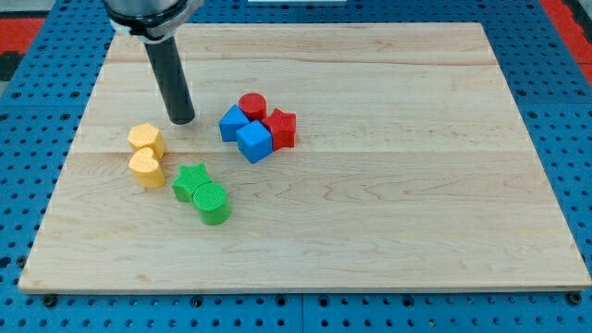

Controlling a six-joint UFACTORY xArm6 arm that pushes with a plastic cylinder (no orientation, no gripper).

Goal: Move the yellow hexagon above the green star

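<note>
The yellow hexagon (146,140) lies on the wooden board at the view's left, touching a yellow heart (147,169) just below it. The green star (191,181) lies to the lower right of the hexagon, touching a green cylinder (213,203). My tip (182,120) rests on the board just to the upper right of the yellow hexagon, a small gap away from it, and above the green star.
A cluster to the tip's right holds a red cylinder (252,105), a red star (281,127) and two blue blocks (234,122) (253,141). The wooden board (388,203) lies on a blue pegboard surface (555,83).
</note>
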